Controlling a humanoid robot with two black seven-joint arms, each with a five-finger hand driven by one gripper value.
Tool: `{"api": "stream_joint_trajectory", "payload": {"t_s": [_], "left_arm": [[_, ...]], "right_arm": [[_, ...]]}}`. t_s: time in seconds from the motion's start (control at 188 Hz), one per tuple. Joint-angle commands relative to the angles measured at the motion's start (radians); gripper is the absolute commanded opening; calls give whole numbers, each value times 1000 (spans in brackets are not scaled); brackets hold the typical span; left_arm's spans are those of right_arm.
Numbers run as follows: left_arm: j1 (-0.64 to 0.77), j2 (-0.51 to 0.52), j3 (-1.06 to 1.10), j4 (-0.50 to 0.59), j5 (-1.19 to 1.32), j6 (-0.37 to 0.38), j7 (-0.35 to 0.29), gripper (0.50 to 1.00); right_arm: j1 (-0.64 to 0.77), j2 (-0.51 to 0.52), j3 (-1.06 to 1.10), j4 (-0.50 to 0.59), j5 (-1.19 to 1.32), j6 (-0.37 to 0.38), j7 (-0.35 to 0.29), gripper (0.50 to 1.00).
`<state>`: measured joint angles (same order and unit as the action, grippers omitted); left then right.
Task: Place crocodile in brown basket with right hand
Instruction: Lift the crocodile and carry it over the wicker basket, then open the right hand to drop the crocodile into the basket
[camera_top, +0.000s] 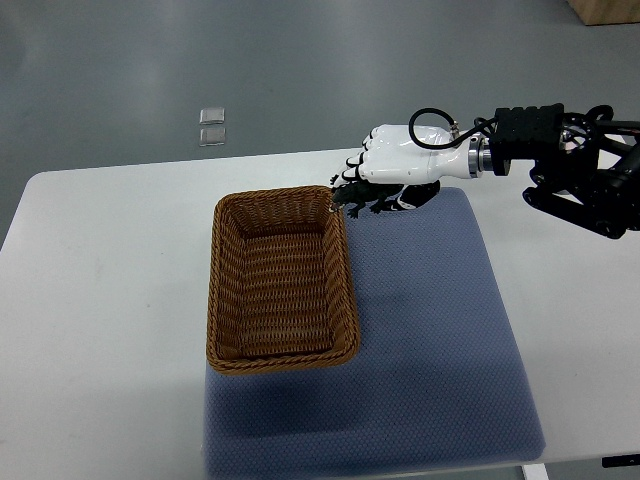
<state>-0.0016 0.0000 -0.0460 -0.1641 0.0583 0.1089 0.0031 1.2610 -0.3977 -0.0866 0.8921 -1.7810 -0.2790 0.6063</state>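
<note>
Right hand (398, 155) reaches in from the right edge, fingers curled down round the crocodile (358, 201), which sits just under the hand, abt touching the far-right corner rim of the brown basket (346, 275). Basket opening lies down-left of the hand, rim btwn them. Blue mat (440, 330) spreads below the hand w/ open room. White tabletop (100, 280) runs left past the basket. Two small clear squares (211, 126) lie on the floor, up-left, close together.
</note>
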Motion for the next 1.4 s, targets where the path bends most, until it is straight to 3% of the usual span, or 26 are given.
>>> {"api": "stream_joint_trajectory", "payload": {"t_s": [0.0,0.352,0.475,0.587,0.64,0.688,0.811,0.933,1.2,1.392], "left_arm": [[0,0,0,0,0,0,0,1000],[0,0,0,0,0,0,0,1000],[0,0,0,0,0,0,0,1000],[0,0,0,0,0,0,0,1000],[0,0,0,0,0,0,0,1000],[0,0,0,0,0,0,0,1000],[0,0,0,0,0,0,0,1000],[0,0,0,0,0,0,0,1000],[0,0,0,0,0,0,0,1000],[0,0,0,0,0,0,0,1000]], "right_arm": [[5,19,4,37,3,-34,5,500],[-17,148,1,77,2,-78,5,500],[-40,174,-1,79,0,-78,5,541],[-54,189,-1,79,-3,-78,5,625],[-57,192,-1,74,-3,-78,5,697],[-57,192,-1,73,-3,-78,5,793],[-66,191,2,65,0,-77,5,901],[-69,189,4,59,2,-78,5,926],[-106,175,128,56,6,-60,5,926],[-150,149,306,27,169,55,5,926]]}}
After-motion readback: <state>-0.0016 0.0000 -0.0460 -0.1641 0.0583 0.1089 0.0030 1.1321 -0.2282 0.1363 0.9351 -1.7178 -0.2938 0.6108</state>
